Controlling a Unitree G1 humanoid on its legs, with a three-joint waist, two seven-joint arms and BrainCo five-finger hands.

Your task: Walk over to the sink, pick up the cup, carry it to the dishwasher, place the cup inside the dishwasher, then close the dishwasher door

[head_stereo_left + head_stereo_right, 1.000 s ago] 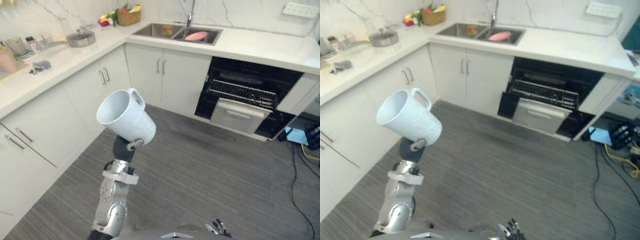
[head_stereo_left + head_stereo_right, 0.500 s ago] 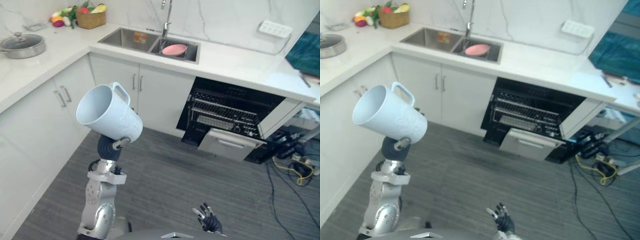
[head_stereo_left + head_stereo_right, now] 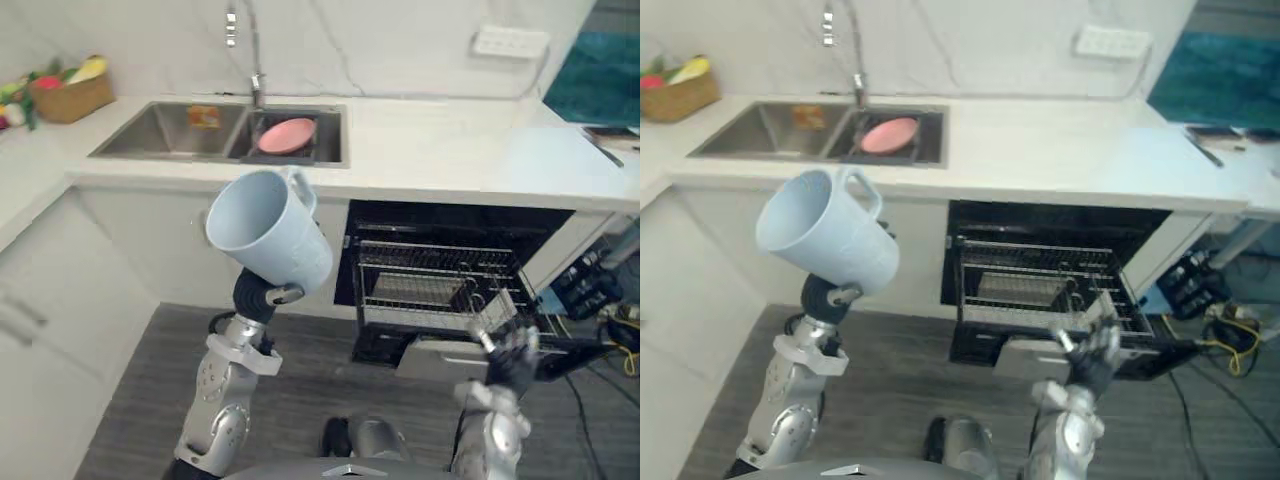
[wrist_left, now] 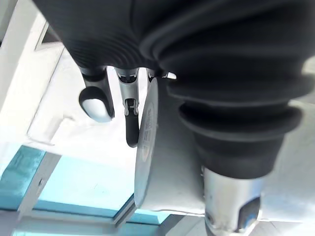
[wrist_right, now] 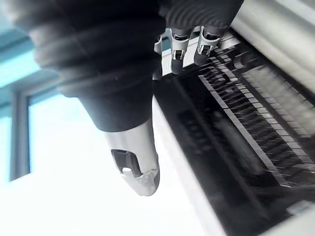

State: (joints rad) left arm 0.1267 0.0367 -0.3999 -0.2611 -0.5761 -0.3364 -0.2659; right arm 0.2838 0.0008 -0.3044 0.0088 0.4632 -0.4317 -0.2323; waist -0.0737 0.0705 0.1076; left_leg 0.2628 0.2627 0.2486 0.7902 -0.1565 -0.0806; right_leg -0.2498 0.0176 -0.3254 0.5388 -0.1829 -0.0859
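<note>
Light blue cup (image 3: 268,232) is sitting tilted in my left hand (image 3: 262,297), fingers grasping its base, raised before the open dishwasher (image 3: 440,285). I am judging pick-up done and carry still under way. My right hand (image 3: 508,352) is hovering, fingers released. Placing inside and closing the door (image 3: 432,357) are outstanding.

A home kitchen.
A white countertop (image 3: 440,150) runs under a marbled wall, with a steel double sink (image 3: 170,132), a tap (image 3: 255,85), a pink plate (image 3: 286,135) in one basin, white cupboards (image 3: 130,240) below, an open dishwasher (image 3: 450,222) with wire racks, and a basket (image 3: 72,97) of produce.
</note>
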